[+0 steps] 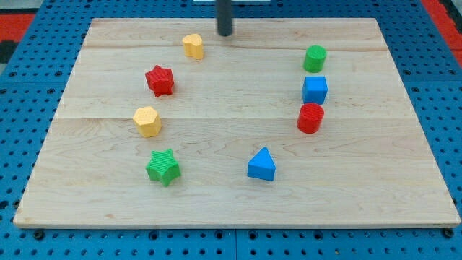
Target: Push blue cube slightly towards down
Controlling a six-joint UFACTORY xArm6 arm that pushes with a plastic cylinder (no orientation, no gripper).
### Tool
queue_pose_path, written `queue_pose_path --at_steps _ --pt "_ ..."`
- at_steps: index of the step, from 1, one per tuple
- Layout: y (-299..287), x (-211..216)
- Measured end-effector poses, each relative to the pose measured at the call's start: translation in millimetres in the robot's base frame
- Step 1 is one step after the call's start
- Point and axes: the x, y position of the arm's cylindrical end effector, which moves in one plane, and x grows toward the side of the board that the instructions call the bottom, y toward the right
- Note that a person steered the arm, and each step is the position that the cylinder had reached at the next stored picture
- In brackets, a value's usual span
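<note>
The blue cube point(315, 89) sits on the wooden board point(231, 195) at the view's right, between a green cylinder point(315, 58) just above it and a red cylinder point(310, 118) just below it. My tip point(225, 33) is at the view's top centre, far to the upper left of the blue cube and touching no block. The nearest block to my tip is a yellow block point(193, 45), just to its lower left.
A red star point(160, 80) and a yellow hexagonal block point(147, 120) lie at the left. A green star point(164, 167) sits at the lower left. A blue triangular block point(262, 165) lies at the lower centre. A blue pegboard point(22, 87) surrounds the board.
</note>
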Motion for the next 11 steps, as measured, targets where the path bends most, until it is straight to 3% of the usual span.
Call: queue_pose_path --at_steps 4,5,6,9,10,11 --pt "65 3" --pt "39 3" --pt "12 29" --pt "12 263" --pt "12 288" --pt "47 289"
